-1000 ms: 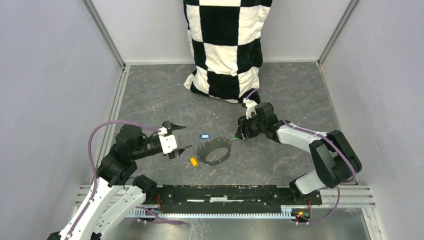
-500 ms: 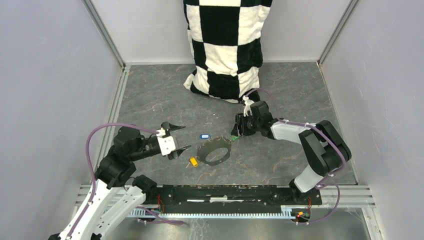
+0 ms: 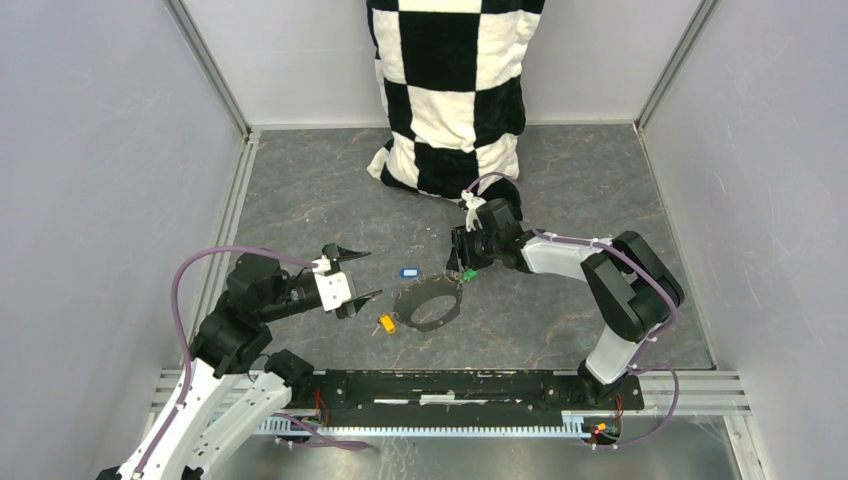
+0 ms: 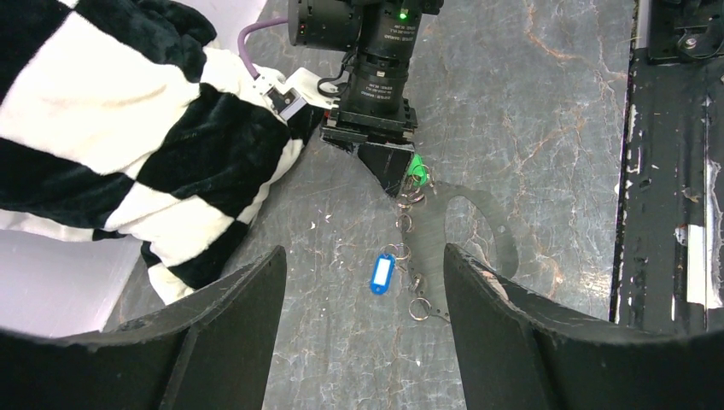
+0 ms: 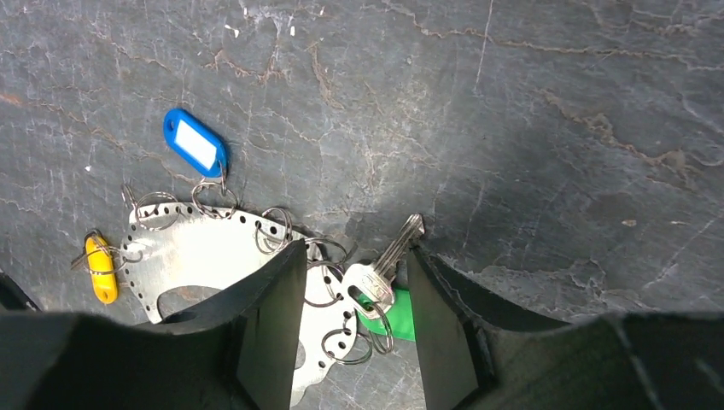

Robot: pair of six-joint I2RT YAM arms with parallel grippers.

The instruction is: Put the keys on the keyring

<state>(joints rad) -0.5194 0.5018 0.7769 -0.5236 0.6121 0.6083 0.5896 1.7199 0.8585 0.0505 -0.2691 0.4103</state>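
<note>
The keyring (image 3: 432, 305) is a flat dark loop with thin silver rings, lying mid-floor; it looks silvery in the right wrist view (image 5: 205, 252). The green key (image 3: 467, 274) lies at its right end. The blue key (image 3: 408, 272) is at its far-left side and the yellow key (image 3: 386, 323) at its near-left side. My right gripper (image 3: 462, 262) is low over the green key. Its open jaws straddle the silver blade and green head (image 5: 394, 314). My left gripper (image 3: 368, 274) is open and empty, left of the keyring, and the blue key (image 4: 382, 273) lies beyond its fingers.
A black-and-white checkered cloth (image 3: 450, 90) hangs at the back wall, its lower edge just behind the right gripper. Grey walls close in the left, right and back. A black rail (image 3: 450, 385) runs along the near edge.
My right gripper has moved left and down from beside the cloth's edge to over the green key. My left arm has barely shifted.
</note>
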